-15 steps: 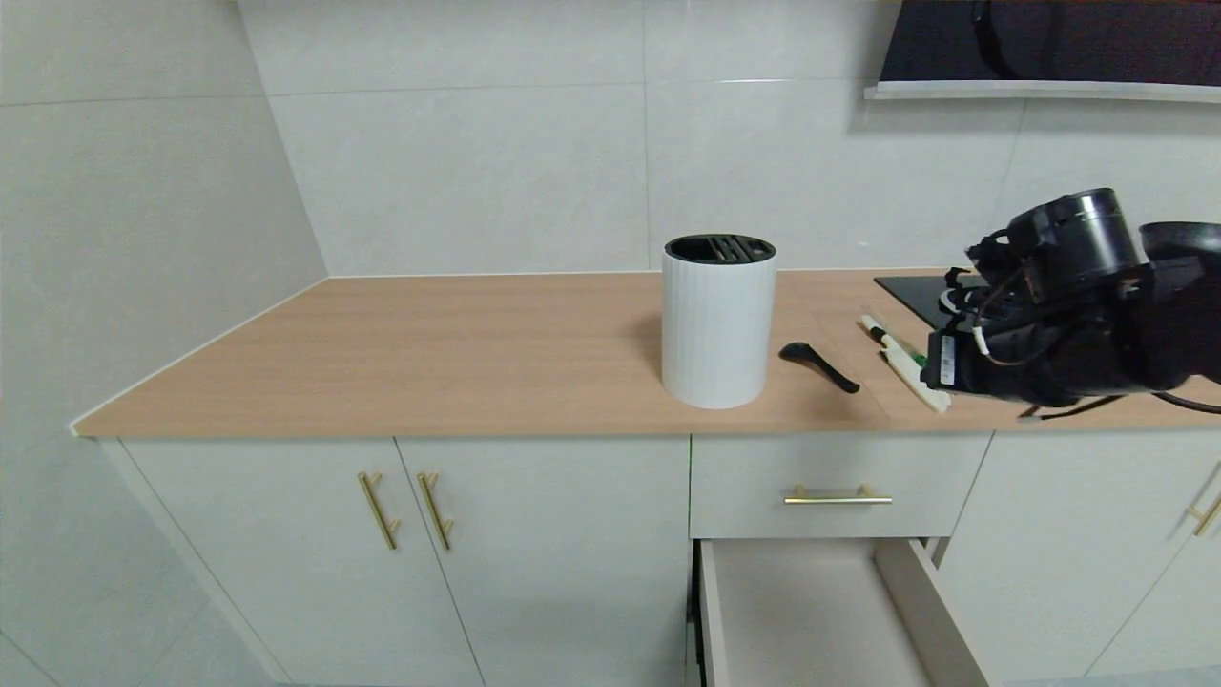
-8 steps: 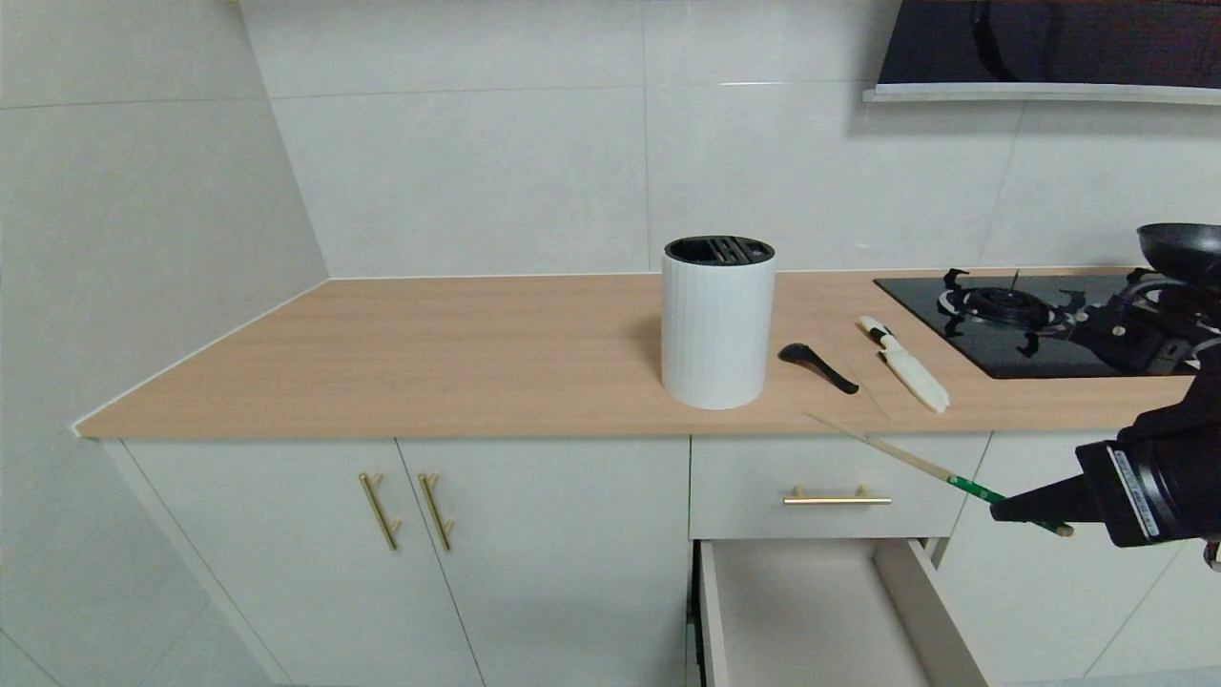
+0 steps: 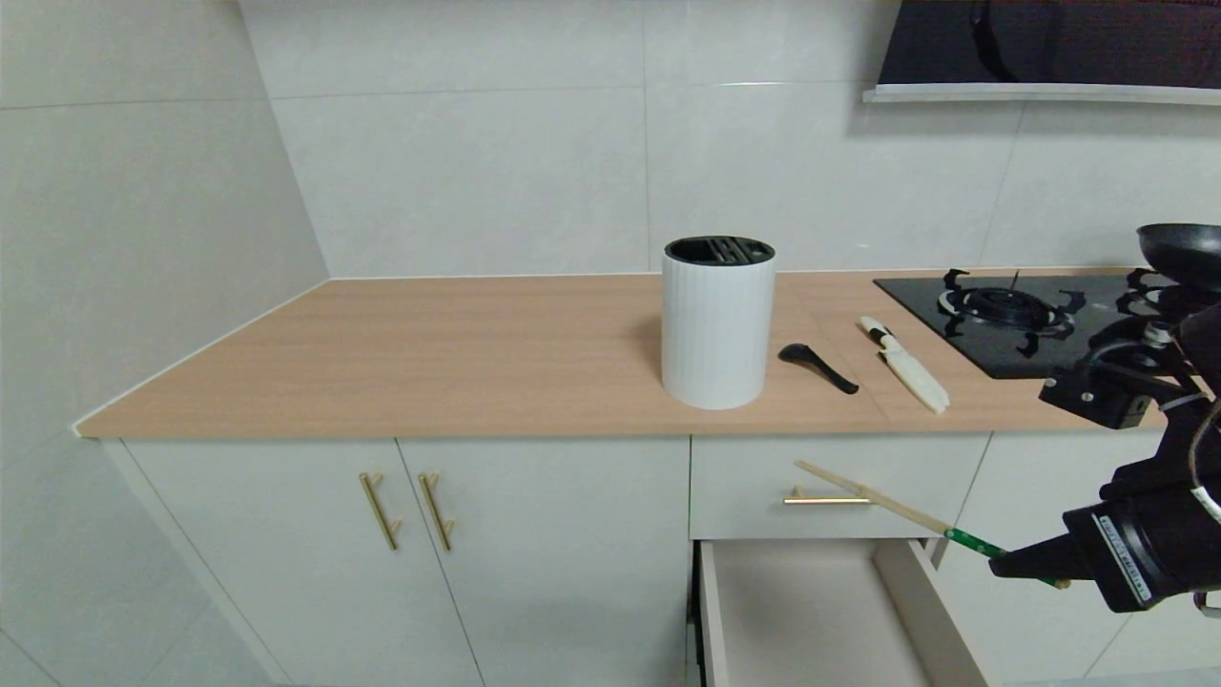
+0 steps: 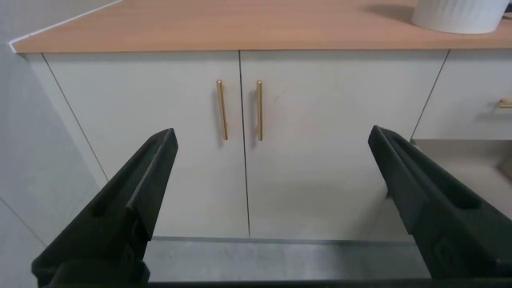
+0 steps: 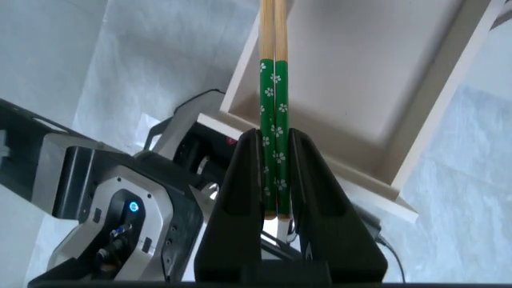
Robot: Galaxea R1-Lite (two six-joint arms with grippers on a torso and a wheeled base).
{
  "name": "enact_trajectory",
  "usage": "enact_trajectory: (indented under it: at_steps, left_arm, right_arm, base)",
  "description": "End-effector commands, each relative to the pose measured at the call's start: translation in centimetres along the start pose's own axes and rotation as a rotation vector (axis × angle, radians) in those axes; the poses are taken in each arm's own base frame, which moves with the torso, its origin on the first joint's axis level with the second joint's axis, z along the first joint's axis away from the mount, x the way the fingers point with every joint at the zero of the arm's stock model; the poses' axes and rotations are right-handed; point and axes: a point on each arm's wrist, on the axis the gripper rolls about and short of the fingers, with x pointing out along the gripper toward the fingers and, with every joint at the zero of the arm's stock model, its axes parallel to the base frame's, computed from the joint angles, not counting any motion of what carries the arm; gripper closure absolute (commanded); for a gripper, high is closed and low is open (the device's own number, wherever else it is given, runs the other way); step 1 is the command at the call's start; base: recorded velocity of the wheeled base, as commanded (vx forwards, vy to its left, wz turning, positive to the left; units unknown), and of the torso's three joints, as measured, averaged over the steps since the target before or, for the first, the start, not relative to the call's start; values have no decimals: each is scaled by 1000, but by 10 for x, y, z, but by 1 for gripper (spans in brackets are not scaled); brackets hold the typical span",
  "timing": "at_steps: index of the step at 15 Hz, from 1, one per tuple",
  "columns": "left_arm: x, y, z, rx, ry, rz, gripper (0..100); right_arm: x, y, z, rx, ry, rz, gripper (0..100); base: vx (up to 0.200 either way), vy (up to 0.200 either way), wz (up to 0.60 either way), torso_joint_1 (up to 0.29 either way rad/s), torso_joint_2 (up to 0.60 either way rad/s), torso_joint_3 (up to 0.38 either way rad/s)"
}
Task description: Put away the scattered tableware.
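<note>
**Now: chopsticks clamped in the right gripper, above the open drawer**

On my feed the right gripper (image 3: 1002, 567) sits low at the right of the scene, in front of the cabinets and below the level of the countertop (image 3: 429, 353). Its fingers are closed on a pair of chopsticks (image 3: 897, 510), pinching them side by side at their green, flower-patterned ends. The bare wooden tips point up and to the left, and in the head view they cross the face of the closed drawer (image 3: 744, 487), ending beside its gold handle. The sticks hang in the air over the right part of the open drawer (image 3: 711, 611), touching neither it nor the drawer front.

The left gripper (image 4: 272, 200) has its two fingers spread wide with nothing between them. It faces the cabinet doors (image 4: 240, 160) at the left, near the pair of upright gold handles.

On the countertop a white ribbed holder (image 3: 717, 324) with a black slotted top stands upright. Just right of it lies a black spoon (image 3: 817, 366), and further right a knife (image 3: 906, 364) with a pale blade, both flat on the wood and apart from one another. Beyond them at the far right is the gas hob (image 3: 1002, 320), with a black pan (image 3: 1178, 250) on its right burner.
</note>
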Motion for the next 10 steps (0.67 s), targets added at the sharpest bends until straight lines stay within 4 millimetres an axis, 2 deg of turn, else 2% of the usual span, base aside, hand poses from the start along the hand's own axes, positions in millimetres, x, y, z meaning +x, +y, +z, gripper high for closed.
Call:
enact_trajectory:
  at_steps: [1,4,10]
  left_arm:
    - [0,0,0,0,0,0,0]
    - [0,0,0,0,0,0,0]
    - [0,0,0,0,0,0,0]
  right_arm:
    - [6,-1,-1,4,23,-1,100]
    - [7,-1,-2,1,29,1,100]
    - [11,-2,-2,4,45,-1,100]
  base:
    - [0,0,0,0,0,0]
    - [0,0,0,-63,158,91]
    - [0,0,0,-185,460,267]
